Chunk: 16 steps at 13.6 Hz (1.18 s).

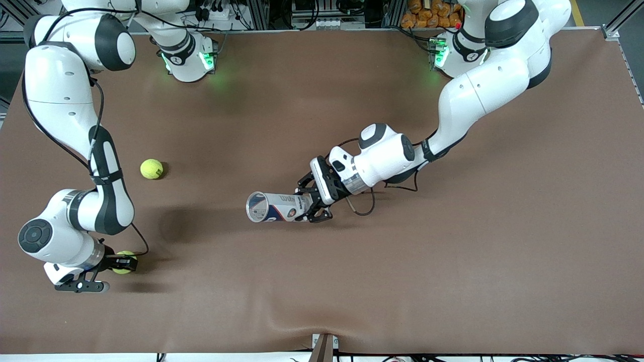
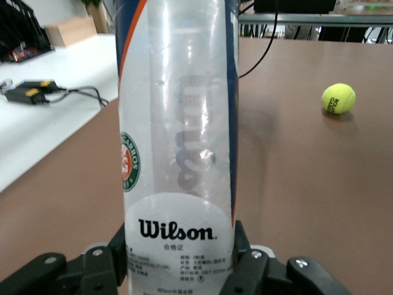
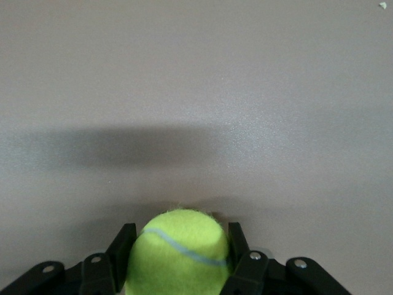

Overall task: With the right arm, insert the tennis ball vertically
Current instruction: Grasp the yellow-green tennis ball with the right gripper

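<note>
A yellow-green tennis ball (image 1: 124, 269) rests on the brown table near the right arm's end, and my right gripper (image 1: 127, 262) is shut on it. The right wrist view shows the ball (image 3: 178, 264) filling the gap of the right gripper (image 3: 180, 246), with a black finger (image 3: 121, 246) pressed to each side. My left gripper (image 1: 305, 204) is shut on a clear Wilson ball can (image 1: 271, 206) over the middle of the table. The can lies sideways with its open mouth toward the right arm's end. In the left wrist view the can (image 2: 178, 123) runs straight out from the left gripper (image 2: 178, 246).
A second tennis ball (image 1: 151, 169) lies loose on the table, farther from the front camera than the held ball; it also shows in the left wrist view as a ball (image 2: 338, 98) beside the can. A clamp (image 1: 324, 347) sits at the table's front edge.
</note>
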Tool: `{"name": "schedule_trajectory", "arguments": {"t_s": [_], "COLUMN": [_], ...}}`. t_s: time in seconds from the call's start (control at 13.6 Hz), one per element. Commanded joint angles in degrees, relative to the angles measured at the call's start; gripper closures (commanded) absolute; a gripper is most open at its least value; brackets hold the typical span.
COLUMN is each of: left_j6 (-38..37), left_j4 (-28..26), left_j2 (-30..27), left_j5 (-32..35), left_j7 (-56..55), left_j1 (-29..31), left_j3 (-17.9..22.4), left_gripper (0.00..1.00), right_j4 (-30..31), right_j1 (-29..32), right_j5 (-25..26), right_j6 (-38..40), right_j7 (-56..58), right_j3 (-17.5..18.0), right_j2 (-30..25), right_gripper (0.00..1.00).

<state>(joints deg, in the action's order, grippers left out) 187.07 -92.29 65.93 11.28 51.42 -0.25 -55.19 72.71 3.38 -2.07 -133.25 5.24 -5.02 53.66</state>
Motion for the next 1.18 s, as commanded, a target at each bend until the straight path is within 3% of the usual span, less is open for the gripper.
{"name": "schedule_trajectory", "arguments": {"t_s": [0.0, 0.29, 0.51, 0.88, 1.1], "left_j6": [5.2, 7.0, 7.5, 7.0, 5.2], "left_j4": [1.9, 1.9, 1.9, 1.4, 1.5], "left_j2": [7.1, 11.4, 14.4, 18.6, 18.7], "left_j5": [4.4, 7.5, 10.4, 12.5, 12.3], "left_j7": [1.3, 1.3, 1.3, -0.7, -3.6], "left_j1": [-0.8, 0.0, 0.7, 3.3, 3.5], "left_j3": [-4.5, -7.8, -9.1, -13.1, -13.6], "left_gripper": [0.35, 0.35, 0.35, 0.36, 0.35], "right_j4": [-1.1, -1.2, -1.3, -1.2, -1.2], "right_j1": [0.4, 0.7, 0.8, -1.9, -5.0], "right_j5": [-0.4, -0.6, -4.9, -4.9, -5.2], "right_j6": [2.8, 9.0, 16.6, 27.1, 33.0], "right_j7": [1.5, 1.6, 1.6, 0.4, -7.7], "right_j3": [0.9, 3.1, 3.4, 5.5, 5.5], "right_j2": [-1.5, -4.5, -8.3, -19.4, -24.1], "right_gripper": [1.0, 1.0, 1.0, 1.0, 1.0]}}
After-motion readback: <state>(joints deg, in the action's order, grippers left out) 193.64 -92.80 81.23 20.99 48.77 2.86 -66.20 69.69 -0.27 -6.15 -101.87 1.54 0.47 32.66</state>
